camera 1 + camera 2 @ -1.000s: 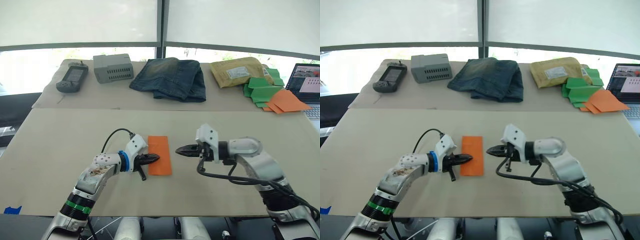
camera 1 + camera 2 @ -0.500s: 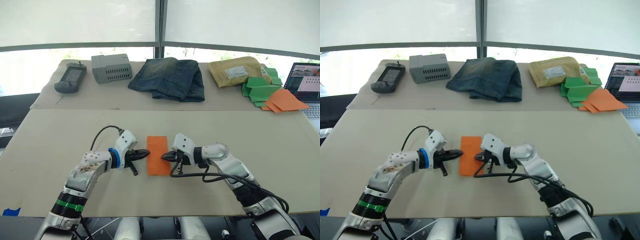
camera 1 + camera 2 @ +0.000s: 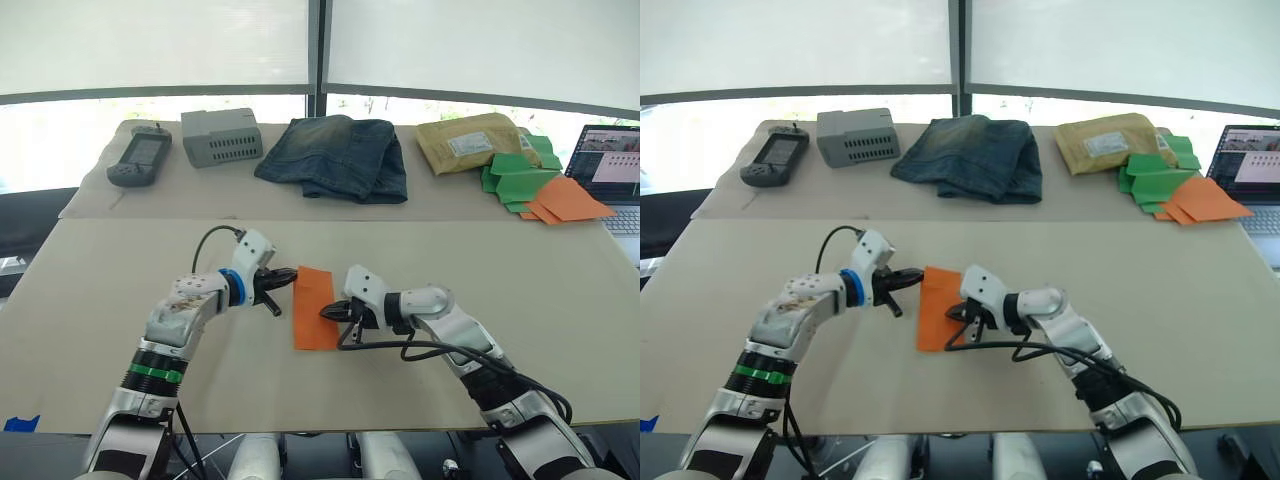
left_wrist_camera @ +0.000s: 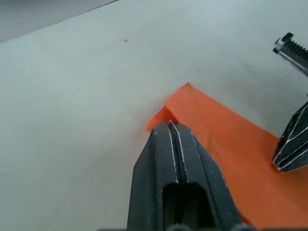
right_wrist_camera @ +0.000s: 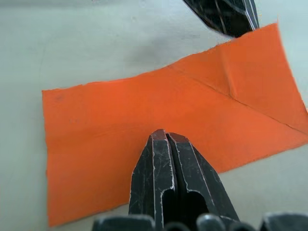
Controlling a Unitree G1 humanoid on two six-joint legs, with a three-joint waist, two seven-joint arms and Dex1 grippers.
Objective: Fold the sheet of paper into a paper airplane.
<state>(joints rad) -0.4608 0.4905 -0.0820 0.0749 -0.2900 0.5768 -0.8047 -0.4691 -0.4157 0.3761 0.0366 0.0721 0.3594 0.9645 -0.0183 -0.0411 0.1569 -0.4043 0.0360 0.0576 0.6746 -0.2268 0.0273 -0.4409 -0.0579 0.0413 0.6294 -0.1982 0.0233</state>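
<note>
With the thin bright orange folded sheet of paper (image 3: 316, 307) flat on the beige table (image 3: 520, 290), the closed-fingered right gripper (image 3: 327, 313) should pin its middle while the left gripper (image 3: 292, 275), fingers together, turns the far corner cleanly.

Beige table (image 3: 560, 290), near section carrying the folded sheet of paper (image 3: 313, 308) flat at its middle. On the far section: black handheld device (image 3: 139, 158), grey vented box (image 3: 222, 136), folded jeans (image 3: 335, 158), tan padded envelope (image 3: 470, 143), green paper shapes (image 3: 517, 176) beside paler orange pieces (image 3: 568, 200), and a laptop (image 3: 610, 172) at the right edge.
</note>
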